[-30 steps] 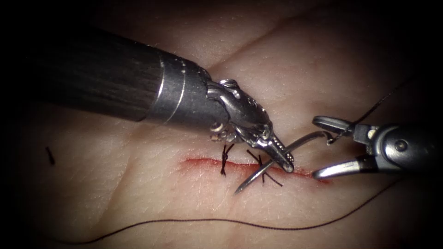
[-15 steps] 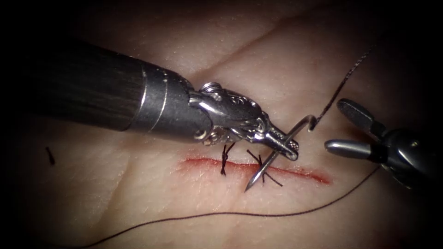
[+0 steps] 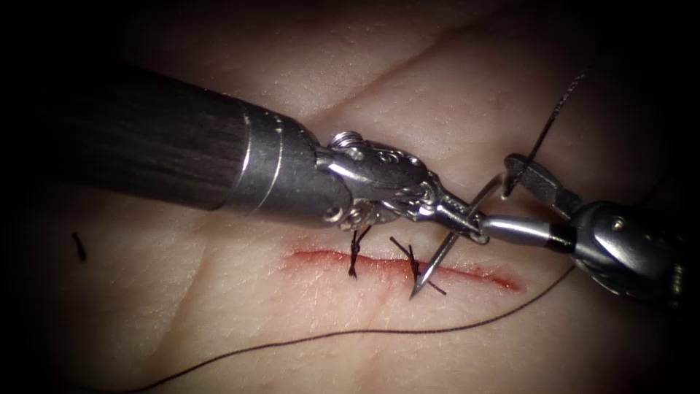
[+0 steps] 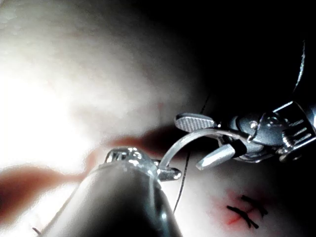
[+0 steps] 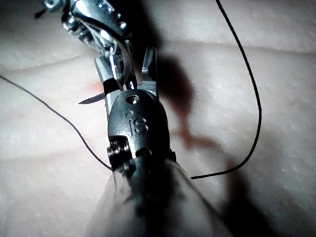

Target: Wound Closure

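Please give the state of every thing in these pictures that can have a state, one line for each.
left gripper: shut on the needle, near mid-curve.
right gripper: open, around the needle's thread end, gripping nothing.
needle: held above the tissue, not in it, tip over the cut.
thread: slack, lying on the tissue.
cut: partly closed, two knotted stitches.
tissue: red fluid along the cut.

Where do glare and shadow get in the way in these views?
Endoscope view: dark edges, glints on the left pincer, shut on the needle mid-curve, its tip out of the tissue by the cut; right pincer open, empty. Left wrist view: glare whitens the tissue. Right wrist view: the right tool's shadow lies on the tissue.
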